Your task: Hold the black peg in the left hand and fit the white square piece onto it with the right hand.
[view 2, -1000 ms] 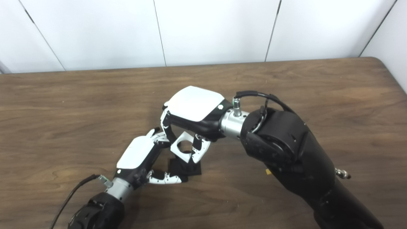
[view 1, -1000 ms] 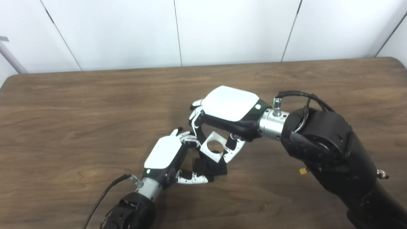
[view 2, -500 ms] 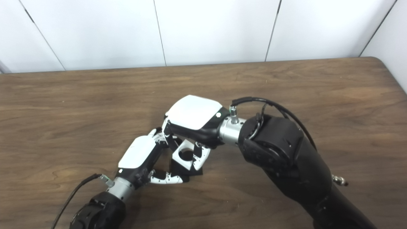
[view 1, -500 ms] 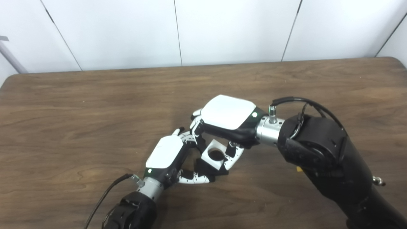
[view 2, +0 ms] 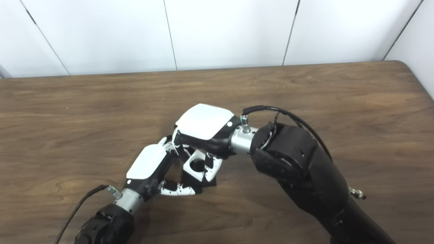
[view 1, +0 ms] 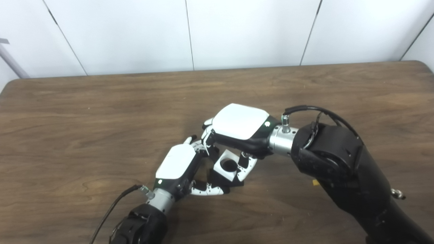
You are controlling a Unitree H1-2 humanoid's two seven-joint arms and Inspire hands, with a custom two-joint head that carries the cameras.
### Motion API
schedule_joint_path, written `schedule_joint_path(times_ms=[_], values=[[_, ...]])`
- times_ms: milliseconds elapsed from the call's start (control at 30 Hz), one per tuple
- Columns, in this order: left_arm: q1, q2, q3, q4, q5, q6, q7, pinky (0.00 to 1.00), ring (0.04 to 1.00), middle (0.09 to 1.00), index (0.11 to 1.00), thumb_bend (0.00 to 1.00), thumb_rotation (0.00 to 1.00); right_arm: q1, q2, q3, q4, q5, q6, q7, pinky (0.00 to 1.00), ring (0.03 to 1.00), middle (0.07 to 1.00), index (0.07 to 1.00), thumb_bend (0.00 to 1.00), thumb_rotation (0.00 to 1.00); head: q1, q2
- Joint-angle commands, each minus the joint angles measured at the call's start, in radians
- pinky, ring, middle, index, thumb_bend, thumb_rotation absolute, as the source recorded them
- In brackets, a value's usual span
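Note:
The black peg piece (view 1: 237, 183) rests on the wooden table (view 1: 84, 118), its square base showing under the white piece. My left hand (view 1: 176, 166) is shut on the black peg piece, fingers at its left side and thumb along its front. The white square piece (view 1: 228, 166) has a round hole in its top and sits low over the black piece. My right hand (view 1: 237, 125) is shut on the white square piece, fingers on its left and thumb on its right. The peg itself is hidden inside the hole.
The white panelled wall (view 1: 190, 34) stands behind the table's far edge. My right forearm (view 1: 339, 162) crosses the table's lower right part. A cable (view 1: 108, 210) trails from my left wrist toward the bottom edge.
My right hand has come down and slightly left with the white square piece, bringing it lower over the black piece. My left hand has stayed almost still.

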Motion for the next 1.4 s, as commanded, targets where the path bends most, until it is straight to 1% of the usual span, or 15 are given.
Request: schedule_joint_path(times_ms=[0,167,433,500,867,1133,1233,1367], values=[[0.013,0.003,-0.020,0.012,-0.003,0.010,-0.042,1.00,0.879,0.764,0.484,0.52,0.05,-0.025,0.010,-0.017,-0.006,-0.008,-0.016,-0.036,0.85,0.895,0.772,0.484,0.52,0.13,0.000,0.001],[0.013,0.006,-0.021,0.010,0.002,0.009,-0.042,1.00,0.878,0.766,0.484,0.52,0.05,-0.019,0.010,-0.024,0.005,-0.007,-0.031,-0.046,0.85,0.893,0.769,0.484,0.52,0.13,-0.003,0.005],[0.014,0.009,-0.020,0.004,0.001,0.011,-0.047,1.00,0.877,0.765,0.484,0.52,0.05,-0.016,0.004,-0.029,0.010,-0.020,-0.037,-0.034,0.85,0.896,0.769,0.485,0.52,0.13,-0.009,0.012],[0.014,0.009,-0.020,0.004,0.003,0.012,-0.046,1.00,0.877,0.763,0.484,0.52,0.05,-0.014,0.001,-0.031,0.012,-0.018,-0.040,-0.037,0.85,0.892,0.766,0.485,0.52,0.13,-0.007,0.018],[0.009,0.015,-0.023,0.004,0.010,0.010,-0.049,1.00,0.873,0.763,0.484,0.52,0.05,-0.001,-0.013,-0.039,0.028,-0.014,-0.061,-0.055,0.83,0.879,0.756,0.485,0.52,0.13,-0.014,0.025],[0.006,0.012,-0.024,0.009,0.011,0.009,-0.044,1.00,0.873,0.766,0.484,0.52,0.05,0.008,-0.005,-0.033,0.034,-0.033,-0.060,-0.049,0.83,0.876,0.756,0.485,0.52,0.14,-0.012,0.025],[0.003,0.012,-0.026,0.012,0.016,0.008,-0.044,1.00,0.873,0.767,0.485,0.52,0.05,0.013,-0.003,-0.033,0.040,-0.028,-0.066,-0.061,0.82,0.872,0.753,0.485,0.52,0.14,-0.011,0.024],[0.002,0.009,-0.025,0.013,0.013,0.008,-0.041,1.00,0.873,0.768,0.485,0.52,0.05,0.012,0.002,-0.029,0.043,-0.024,-0.060,-0.053,0.83,0.882,0.760,0.485,0.52,0.14,-0.009,0.025]])
